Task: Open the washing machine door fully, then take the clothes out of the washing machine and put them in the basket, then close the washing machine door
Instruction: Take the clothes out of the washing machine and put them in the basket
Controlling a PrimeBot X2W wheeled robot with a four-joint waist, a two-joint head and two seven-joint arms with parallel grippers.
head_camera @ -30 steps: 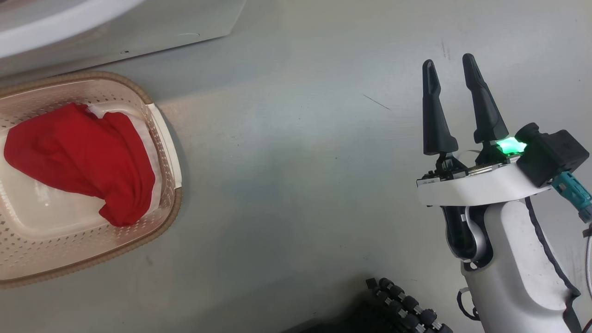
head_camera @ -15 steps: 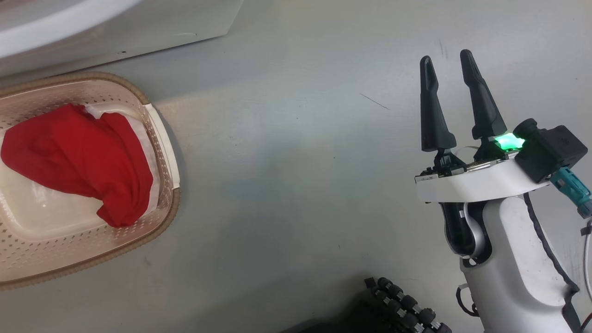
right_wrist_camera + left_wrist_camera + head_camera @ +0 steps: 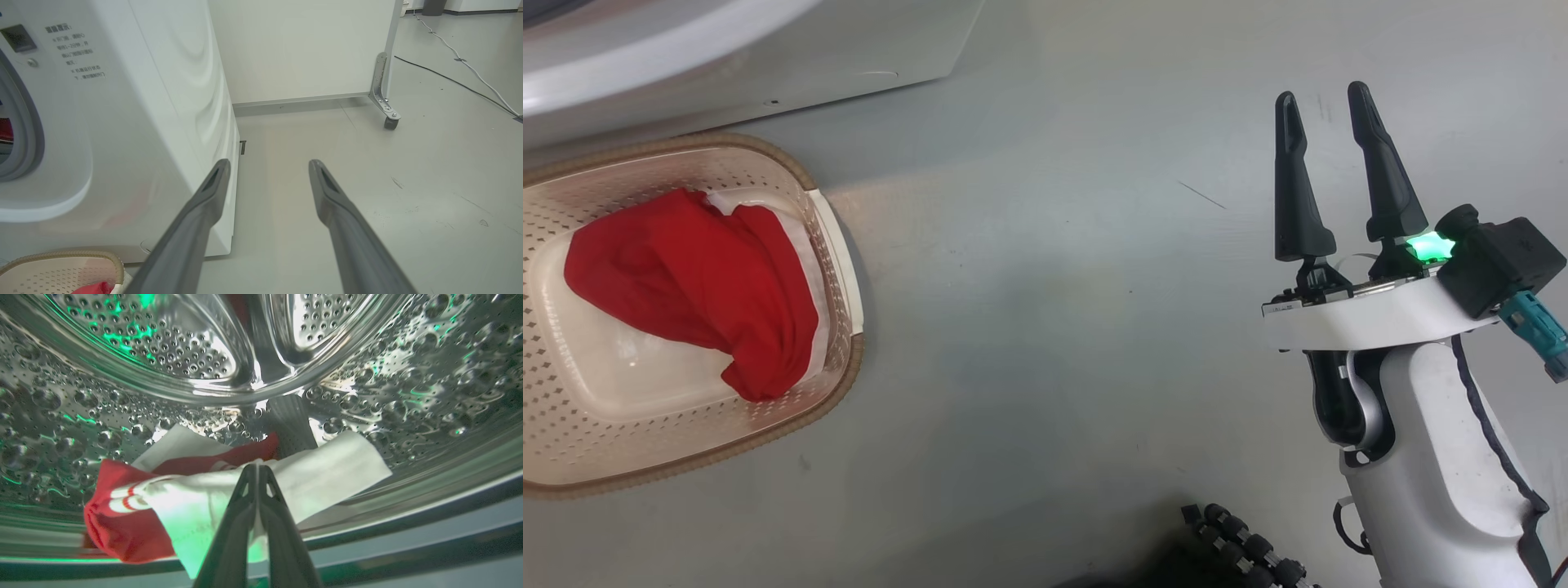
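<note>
Now mid-unload: clamped tight with the left gripper (image 3: 257, 467) on the white panel of the clothes (image 3: 327, 469) lying low in the steel drum (image 3: 163, 347) of the washing machine (image 3: 122, 122). Idling over bare floor (image 3: 1054, 327) with the right gripper (image 3: 1325, 98), fingers apart and empty. Next calls for drawing the garment out and across to the basket (image 3: 845, 384), one red piece (image 3: 686, 278) already inside.

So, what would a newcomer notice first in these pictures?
Probably the bright red garment lying in the cream basket on the floor, at the head view's left. Next, the shiny steel drum in the left wrist view, where the left gripper is shut on a red and white garment. The green light on the open right gripper, at the head view's right, also stands out.
</note>
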